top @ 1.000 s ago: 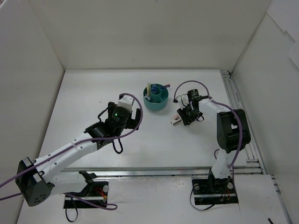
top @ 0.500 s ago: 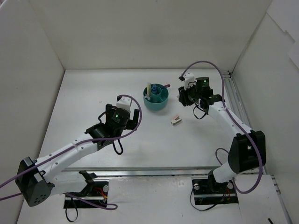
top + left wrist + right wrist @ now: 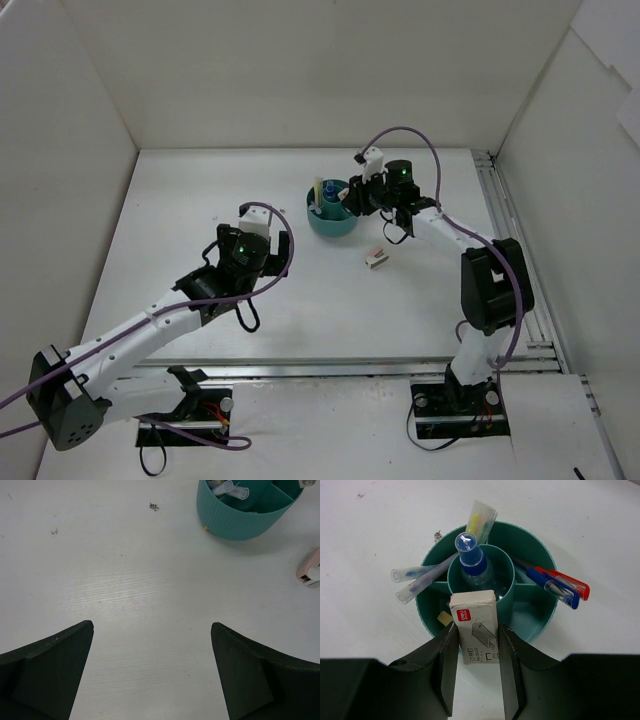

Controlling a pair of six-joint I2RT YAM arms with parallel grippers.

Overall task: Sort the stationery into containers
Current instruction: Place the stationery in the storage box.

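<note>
Overhead view: white table (image 3: 200, 190) enclosed by pale panels (image 3: 300, 70). The left gripper (image 3: 152, 626) is spread wide over bare tabletop and grips nothing. The right gripper (image 3: 477, 634) hangs at the round teal organizer (image 3: 546, 560), pinching a small white staple box (image 3: 473, 612) between its dark jaws.

Only the right wrist view resolves the contents: the box is upright, overlapping the near edge of the centre cup; two clear-capped pens (image 3: 417, 582) lean out on the left; a yellow pen (image 3: 481, 520) leans out at the far side; a red pen (image 3: 567, 583) and a blue pen (image 3: 551, 586) lie together in the right compartment; a clear bottle with blue cap (image 3: 471, 564) stands in the centre cup.

Only the left wrist view shows the organizer's finely ribbed outer wall; a small pink-and-white item (image 3: 310, 570) lies on the table beside it, apart; dark specks (image 3: 154, 506) lie on the matte surface.
</note>
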